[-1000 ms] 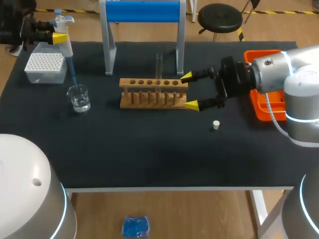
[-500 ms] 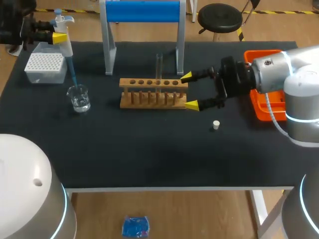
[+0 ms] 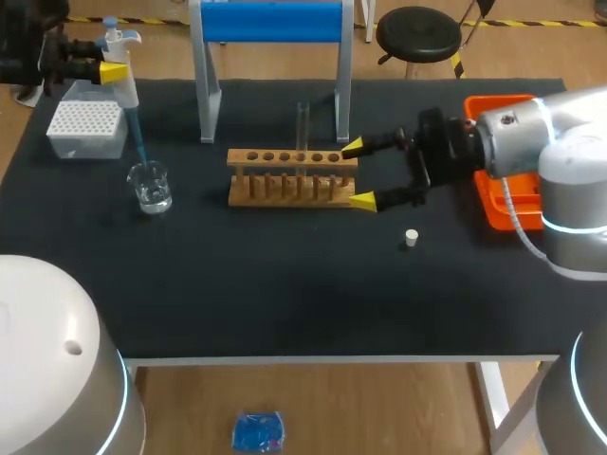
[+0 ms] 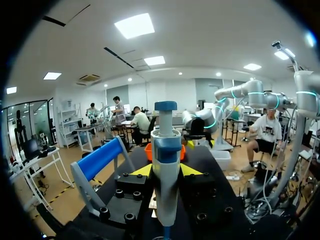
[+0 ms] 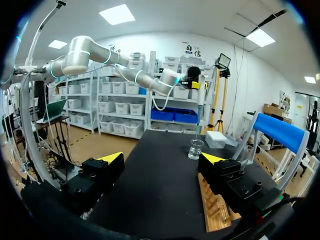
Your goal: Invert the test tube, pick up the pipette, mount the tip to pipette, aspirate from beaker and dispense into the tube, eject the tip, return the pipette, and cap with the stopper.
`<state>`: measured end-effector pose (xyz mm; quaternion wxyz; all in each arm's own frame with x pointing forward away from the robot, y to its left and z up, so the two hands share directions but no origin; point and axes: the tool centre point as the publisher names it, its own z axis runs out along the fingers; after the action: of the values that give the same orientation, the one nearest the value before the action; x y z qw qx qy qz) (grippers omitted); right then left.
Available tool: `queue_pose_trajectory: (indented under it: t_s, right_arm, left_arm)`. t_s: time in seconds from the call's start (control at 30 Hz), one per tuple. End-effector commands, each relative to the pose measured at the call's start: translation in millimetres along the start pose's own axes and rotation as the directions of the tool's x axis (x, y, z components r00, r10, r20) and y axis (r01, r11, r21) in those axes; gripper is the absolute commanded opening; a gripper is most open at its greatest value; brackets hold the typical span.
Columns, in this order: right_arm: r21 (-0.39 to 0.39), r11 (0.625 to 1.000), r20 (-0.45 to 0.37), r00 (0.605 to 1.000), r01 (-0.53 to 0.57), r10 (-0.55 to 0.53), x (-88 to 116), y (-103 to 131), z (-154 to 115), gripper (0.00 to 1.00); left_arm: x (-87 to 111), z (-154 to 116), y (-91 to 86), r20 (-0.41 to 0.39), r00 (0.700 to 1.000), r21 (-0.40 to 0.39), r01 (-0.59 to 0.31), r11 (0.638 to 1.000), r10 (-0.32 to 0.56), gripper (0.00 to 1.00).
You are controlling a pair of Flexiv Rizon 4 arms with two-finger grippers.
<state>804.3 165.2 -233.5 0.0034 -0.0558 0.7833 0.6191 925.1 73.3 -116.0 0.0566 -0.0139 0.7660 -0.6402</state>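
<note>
Left jaws clamp the pipette (image 3: 123,87); right jaws gape wide at the wooden rack (image 3: 289,178) end.

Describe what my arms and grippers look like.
The left arm and right arm are rounded silver-grey links with glowing light-blue rings; a pale cable loops by the right one. The left gripper and right gripper are black blocks with two yellow pointed tips.

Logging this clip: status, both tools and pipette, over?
Left tool shut on pipette, tip over beaker. Right tool open at rack end. Stopper loose on table. Nothing seen blocking.
</note>
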Motion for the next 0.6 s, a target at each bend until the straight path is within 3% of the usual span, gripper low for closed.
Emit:
queue_pose_trajectory:
  t_s: [0.03, 0.6]
  right_arm:
    - [0.045, 0.999, 0.029, 1.0, -0.003, 0.002, 1, 6, 26, 1.0]
    - [0.175, 0.977, 0.156, 0.983, -0.12, 0.092, -6, 2, 143, 1.0]
  left_arm:
    - [-0.2, 0, 0.1, 0.0, 1.0, 0.0, -0.002, 1.0, 0.002, 0.0]
    - [-0.2, 0, 0.1, 0.0, 1.0, 0.0, -0.002, 1.0, 0.002, 0.0]
